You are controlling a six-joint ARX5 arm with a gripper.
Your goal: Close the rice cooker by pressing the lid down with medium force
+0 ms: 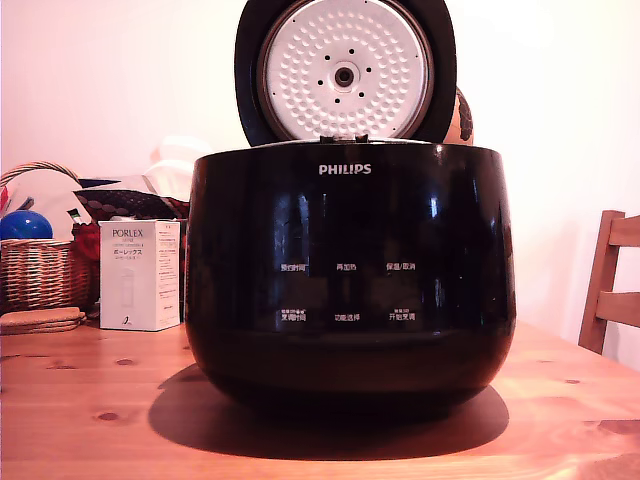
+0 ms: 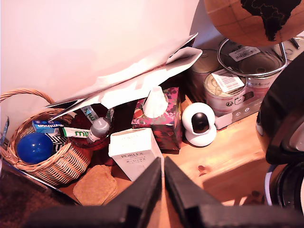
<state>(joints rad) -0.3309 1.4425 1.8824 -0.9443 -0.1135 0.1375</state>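
Jaws of the gripper (image 2: 164,172) were pressed together tip to tip, holding nothing, above the clutter beside the rice cooker (image 1: 350,290). That cooker sat mid-counter (image 1: 80,420) — a big, glossy black rounded pot, probably heavy enough to stay put under a push. Its lid (image 1: 345,72) stood upright at the back, its white dimpled underside with small holes and a centre hub facing the exterior view. Rigid and hinged, it likely wants a push on its smooth black outer dome — slick plastic, so closed tips could slide off near the rim.
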